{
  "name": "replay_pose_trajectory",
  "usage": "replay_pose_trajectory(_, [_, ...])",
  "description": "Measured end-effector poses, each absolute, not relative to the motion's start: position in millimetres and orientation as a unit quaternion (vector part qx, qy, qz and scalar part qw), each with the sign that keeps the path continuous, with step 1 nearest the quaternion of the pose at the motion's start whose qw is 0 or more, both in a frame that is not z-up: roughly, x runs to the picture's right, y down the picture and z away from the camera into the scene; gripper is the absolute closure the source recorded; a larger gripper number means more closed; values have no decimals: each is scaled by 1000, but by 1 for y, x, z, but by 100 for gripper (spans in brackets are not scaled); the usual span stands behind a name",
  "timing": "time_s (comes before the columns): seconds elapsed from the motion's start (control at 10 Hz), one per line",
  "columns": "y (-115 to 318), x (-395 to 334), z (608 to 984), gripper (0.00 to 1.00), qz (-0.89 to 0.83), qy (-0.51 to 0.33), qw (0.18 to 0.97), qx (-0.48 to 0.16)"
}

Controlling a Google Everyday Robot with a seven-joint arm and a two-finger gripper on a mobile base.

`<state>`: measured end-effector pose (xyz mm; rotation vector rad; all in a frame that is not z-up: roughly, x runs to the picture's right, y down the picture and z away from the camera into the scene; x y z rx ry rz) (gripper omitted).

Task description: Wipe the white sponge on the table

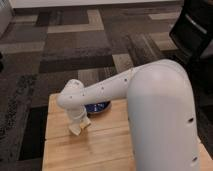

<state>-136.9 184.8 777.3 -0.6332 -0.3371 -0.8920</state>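
My gripper (80, 123) hangs from the white arm's wrist over the left part of the light wooden table (100, 147). The white sponge (75, 130), a small off-white block, sits at the gripper's tip above the tabletop. The gripper is starting to open. The big white arm covers the table's right side.
A blue bowl (98, 107) stands at the table's far edge, just right of the gripper and partly behind the arm. Patterned grey and tan carpet (75, 45) surrounds the table. A dark chair (197, 30) stands at the upper right.
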Motion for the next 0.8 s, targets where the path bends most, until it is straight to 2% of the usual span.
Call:
replay_pose_trajectory(0.1, [185,-137,777,53,-422,-160,840,-300])
replay_pose_trajectory(0.2, [185,-138,777,45,-423,-160,840,-299])
replay_pose_trajectory(0.3, [185,-138,777,32,-423,-161,840,-299])
replay_pose_trajectory(0.4, [185,-139,777,22,-423,-161,840,-299])
replay_pose_trajectory(0.8, [186,-140,776,20,-424,-162,839,-299])
